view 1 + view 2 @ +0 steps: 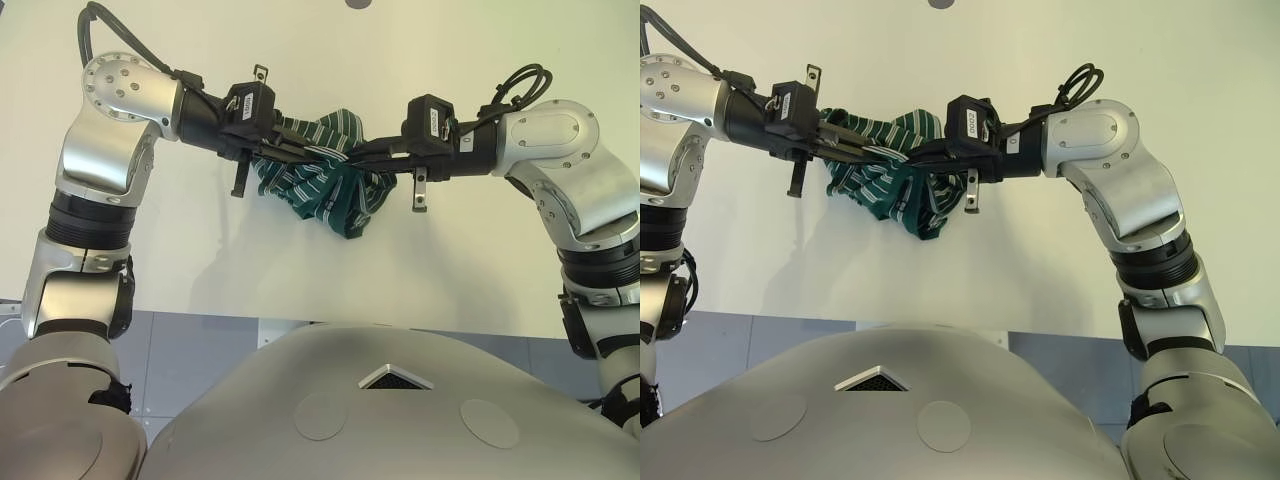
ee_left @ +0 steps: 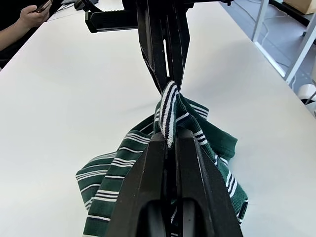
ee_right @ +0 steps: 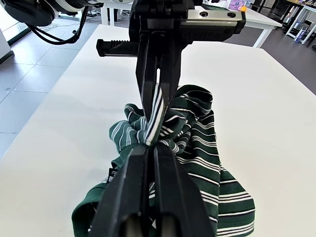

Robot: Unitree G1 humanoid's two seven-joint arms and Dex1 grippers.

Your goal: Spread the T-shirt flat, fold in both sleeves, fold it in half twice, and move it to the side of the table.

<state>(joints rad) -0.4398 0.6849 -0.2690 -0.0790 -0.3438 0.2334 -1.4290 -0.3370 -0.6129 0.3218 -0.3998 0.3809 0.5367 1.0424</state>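
In the left eye view the green, white-striped T-shirt (image 1: 330, 200) sits bunched near the middle of the white worktop (image 1: 470, 270), between the two arms, which come in from either side and meet over it. The right eye view shows the left jaws and right jaws tip to tip above the heap. In the left wrist view the left jaws are clamped on a raised striped fold, the rest slumped on the worktop. In the right wrist view the right jaws pinch that same fold.
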